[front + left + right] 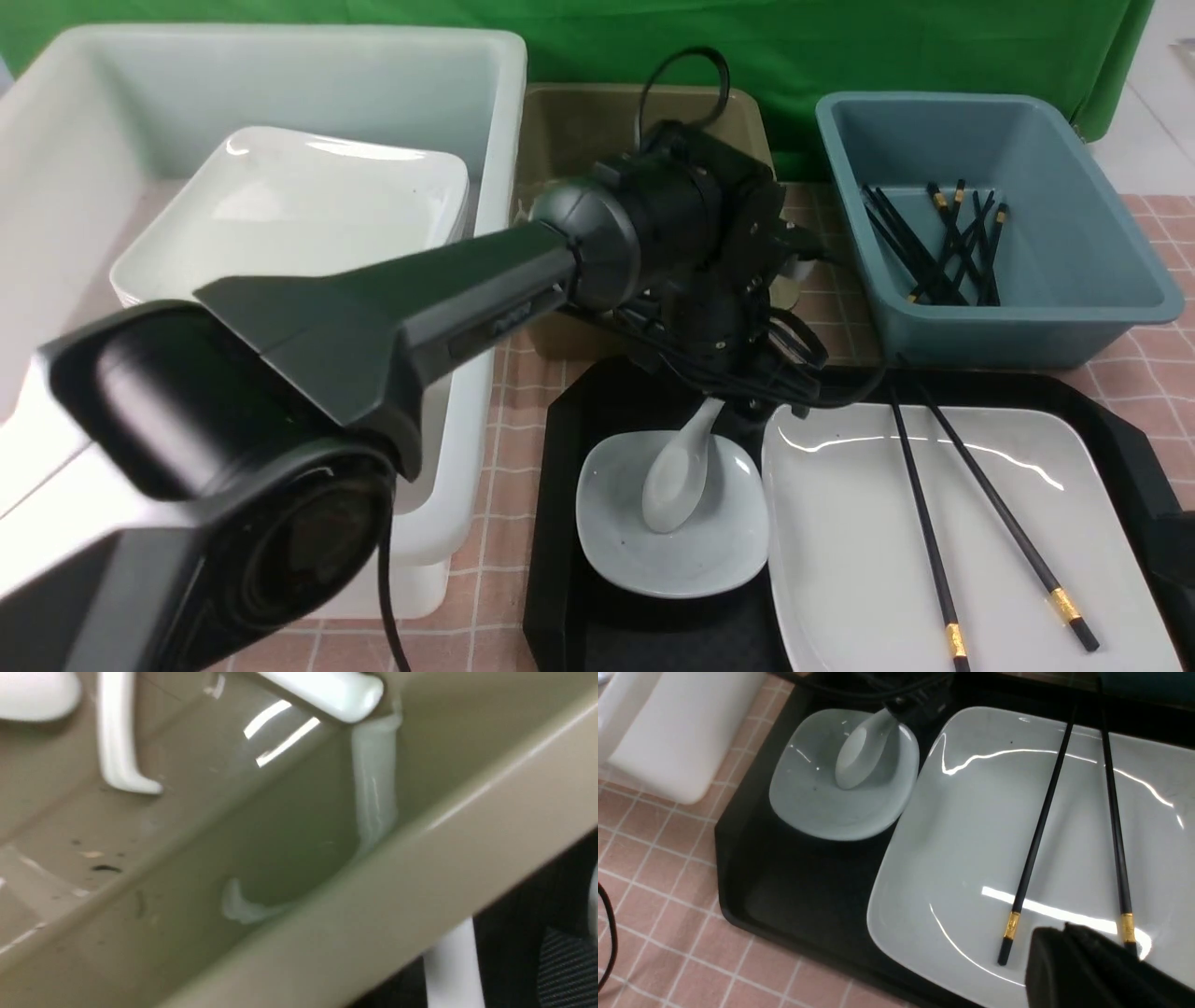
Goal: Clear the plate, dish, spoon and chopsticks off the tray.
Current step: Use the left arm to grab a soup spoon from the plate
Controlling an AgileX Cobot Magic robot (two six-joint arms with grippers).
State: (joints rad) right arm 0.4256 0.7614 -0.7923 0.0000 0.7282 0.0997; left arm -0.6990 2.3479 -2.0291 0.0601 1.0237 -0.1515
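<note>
Front view: a table with a pink checked cloth (pixel 504 485) stands before a green curtain (pixel 560 37). A big white tub (pixel 280 65) on the left holds white plates (pixel 308 215). A brown tub (pixel 597 121) sits at the back in the middle. A blue tub (pixel 1102 205) on the right holds other chopsticks (pixel 943 247). The black tray (pixel 546 541) is near. On it the dish (pixel 709 551) sits left and the plate (pixel 840 541) just beside it on the right. The spoon (pixel 677 476) lies in the dish. The chopsticks (pixel 924 523) lie on the plate, thin tips past its far rim. The left claw (pixel 738 373) is in among dark parts and wires, and it is spread.

Left wrist view: it is blurry. White spoons (pixel 117 742) lie in the brown tub.

Right wrist view: bare tray floor lies open in front of the dish. Only a black bit of the right claw (pixel 1092 970) shows, by the gold bands. I cannot tell if it is spread or pressed together.
</note>
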